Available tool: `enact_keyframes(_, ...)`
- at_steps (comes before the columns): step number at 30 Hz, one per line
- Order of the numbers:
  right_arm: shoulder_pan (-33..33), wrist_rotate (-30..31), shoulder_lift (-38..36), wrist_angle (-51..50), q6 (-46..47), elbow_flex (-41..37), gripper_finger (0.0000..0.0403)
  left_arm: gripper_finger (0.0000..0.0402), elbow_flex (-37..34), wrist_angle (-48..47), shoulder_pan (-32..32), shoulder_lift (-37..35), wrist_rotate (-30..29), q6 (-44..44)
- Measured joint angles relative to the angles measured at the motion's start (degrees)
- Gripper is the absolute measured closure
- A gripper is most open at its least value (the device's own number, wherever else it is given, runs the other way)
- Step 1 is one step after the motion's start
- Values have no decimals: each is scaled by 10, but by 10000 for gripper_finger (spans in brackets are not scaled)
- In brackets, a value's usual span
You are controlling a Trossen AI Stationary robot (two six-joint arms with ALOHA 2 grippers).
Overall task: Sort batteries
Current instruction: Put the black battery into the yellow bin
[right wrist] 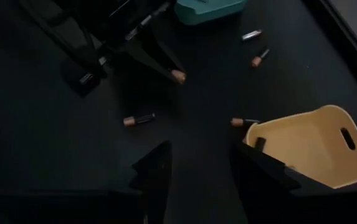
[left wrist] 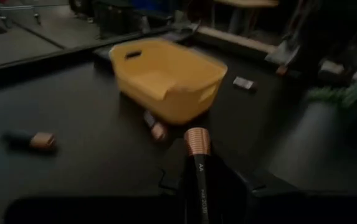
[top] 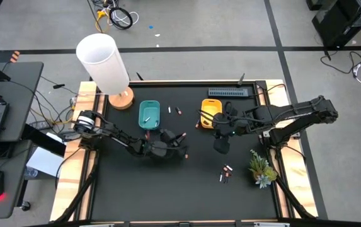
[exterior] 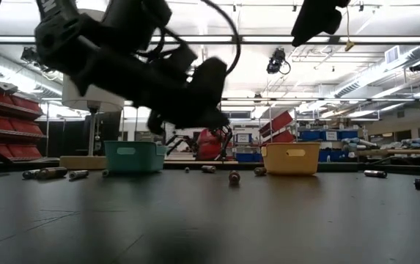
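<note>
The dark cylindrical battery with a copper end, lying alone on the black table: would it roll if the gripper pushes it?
The dark cylindrical battery with a copper end probably rolls sideways: round body, smooth black table. It looks rigid. Being thin, it could slip from the fingers.

One dark battery with a copper end (left wrist: 197, 162) sits lengthwise between my left fingers, copper end pointing forward, lifted off the table near its middle. Two more dark, copper-tipped batteries (left wrist: 156, 126) lie flat on the table toward the far edge. A whitish one and a dark one (top: 174, 111) lie just beside each other nearer the far edge. A small cluster (top: 225, 173) lies toward the near right corner.
</note>
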Motion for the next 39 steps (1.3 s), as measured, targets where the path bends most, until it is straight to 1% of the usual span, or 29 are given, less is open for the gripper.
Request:
enact_keyframes(3, -2, 18, 0, 3, 0, 0, 231, 333, 27, 3, 32, 0, 47, 10)
enact_keyframes(5, -2, 32, 0, 6, 6, 0, 231, 333, 52, -19, 57, 0, 85, 11)
enact_keyframes(10, 2, 39, -3, 3, 32, 0, 231, 333, 128, -99, 125, 0, 163, 9)
enact_keyframes(15, 7, 46, -25, 6, 62, 2, 231, 333, 221, -214, 178, 10, 244, 32)
enact_keyframes(17, 8, 60, -41, 6, 75, 2, 231, 334, 257, -249, 191, 28, 276, 54)
enact_keyframes(21, 7, 102, -79, 2, 98, 2, 231, 334, 322, -265, 206, 72, 329, 62)
enact_keyframes(24, 7, 118, -105, 2, 112, 2, 231, 334, 364, -277, 211, 107, 347, 58)
enact_keyframes(27, 7, 120, -119, 0, 113, 2, 231, 333, 395, -283, 213, 140, 365, 58)
enact_keyframes(30, 7, 121, -123, -5, 113, 2, 231, 310, 416, -281, 212, 162, 367, 67)
enact_keyframes(36, 7, 121, -119, -7, 104, 2, 231, 225, 421, -277, 208, 167, 370, 68)
enact_keyframes(39, 7, 121, -118, -12, 90, 2, 231, 204, 421, -281, 210, 165, 373, 38)
